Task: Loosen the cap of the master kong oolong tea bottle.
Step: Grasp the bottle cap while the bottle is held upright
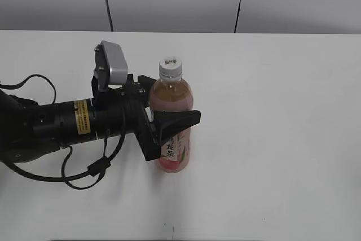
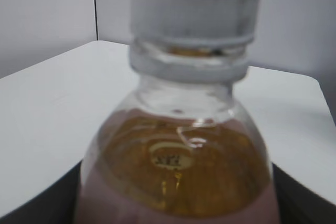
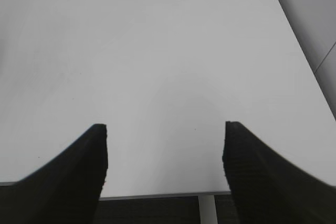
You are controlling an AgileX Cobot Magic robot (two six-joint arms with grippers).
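Standing upright near the middle of the tabletop, the bottle (image 1: 174, 122) has its white cap (image 1: 170, 68) on and untouched. The left claw (image 1: 161, 118) is clamped around the bottle's body at the label, steadying it. The right claw (image 3: 165, 161) hangs released over bare table (image 3: 157, 51). Best approach, I'd say: keep that brace firm, bring the right claw down squarely over the cap, then twist.

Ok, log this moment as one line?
left gripper: shut on bottle body | cap: on, untouched | right gripper: open, empty, over bare table
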